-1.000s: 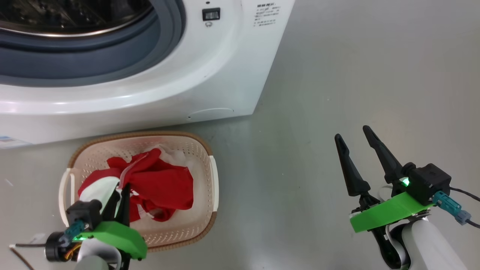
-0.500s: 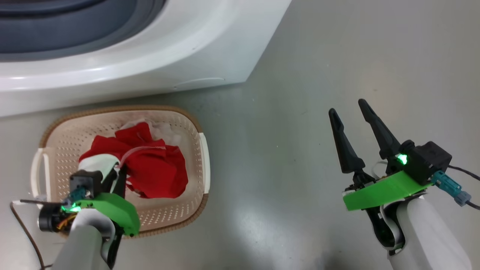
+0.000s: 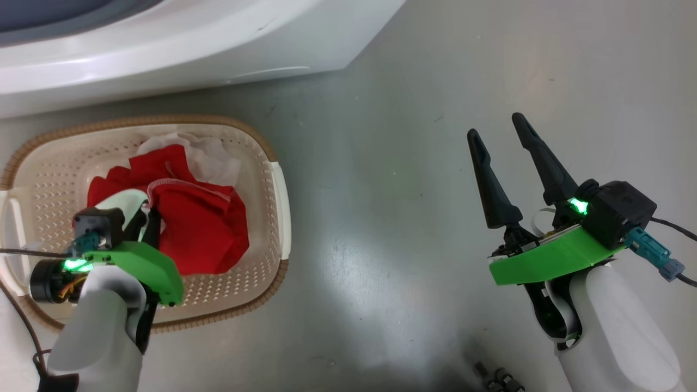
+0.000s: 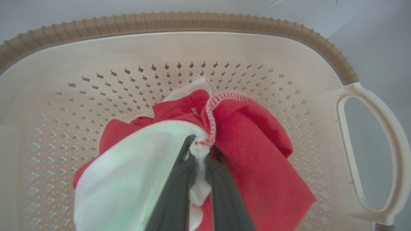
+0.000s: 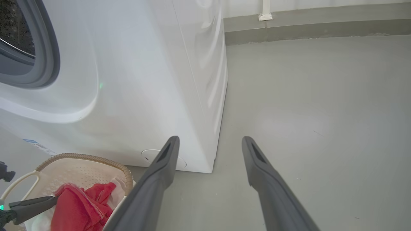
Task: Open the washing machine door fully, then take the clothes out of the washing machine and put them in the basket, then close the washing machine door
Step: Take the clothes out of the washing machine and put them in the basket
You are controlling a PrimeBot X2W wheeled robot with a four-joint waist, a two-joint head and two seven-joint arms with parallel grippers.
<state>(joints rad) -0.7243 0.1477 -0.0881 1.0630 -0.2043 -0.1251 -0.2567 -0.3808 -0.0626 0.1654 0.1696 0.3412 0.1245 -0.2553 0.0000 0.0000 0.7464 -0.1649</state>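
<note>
Between the fingers of the left gripper (image 4: 202, 146) sits a pinched fold of the clothes (image 4: 257, 154) — white trim w/ a red-stitched edge, clamped tight, jaws nearly together on the fabric. Rest of the bundle, red plus a pale-white piece, drapes to both sides of the jaws and below them, down inside the basket (image 4: 192, 45); whether it already rests on the basket's bottom I can't tell. Beyond the fingertips is the basket's perforated far wall and brown rim, one white handle (image 4: 361, 90) off to the right of the jaws.

Right gripper (image 3: 495, 124) — jaws spread wide, nothing btwn them, hanging over bare floor (image 3: 381, 218), well apart from the basket. Ahead of its fingers and to their left stands the washing machine (image 5: 144, 80), grey gasket (image 5: 53, 64) of its mouth at the far left, nothing covering it.

Step in hand, as I read it: the put-in-basket part, at the point of letting go. Next move calls for the left jaws to part and the arm to lift straight away from the bundle, so the trim doesn't snag on a finger and drag out over the rim. After that, a look into the drum (image 5: 14, 29) — can't tell from here if anything's left in it — then the washing machine door gets shut.
</note>
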